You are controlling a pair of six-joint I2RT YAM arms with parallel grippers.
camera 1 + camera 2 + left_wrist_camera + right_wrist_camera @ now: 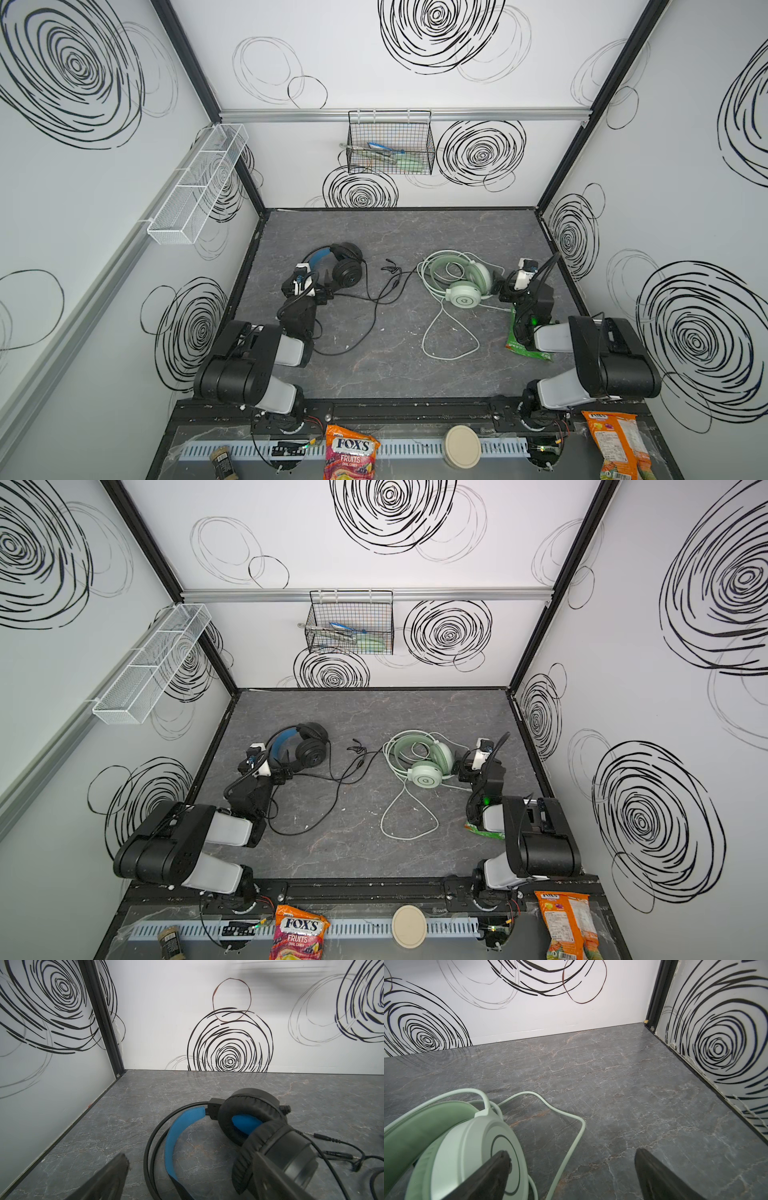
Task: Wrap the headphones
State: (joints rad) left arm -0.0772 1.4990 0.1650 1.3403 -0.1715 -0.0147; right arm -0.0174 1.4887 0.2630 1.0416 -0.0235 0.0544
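Red Fox's candy bag [351,451]: is laid on front ledge [415,465].
Left gripper [190,1154]: spread wide, empty; black blue-banded corded headset [348,270] is laid beside it on grey marbled tabletop [395,374].
Right gripper [571,1152]: spread wide, empty; mint-green corded headset [463,296] is laid beside it.

Both arms are bent at the elbow and reached forward, kept low. The left gripper [328,289] and the right gripper [501,286] are held with fingers [654,1172] spread wide.

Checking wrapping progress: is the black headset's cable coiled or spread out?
Spread out. The black cable trails in loose curves across the table from the black headset, its plug end lying apart toward the middle.
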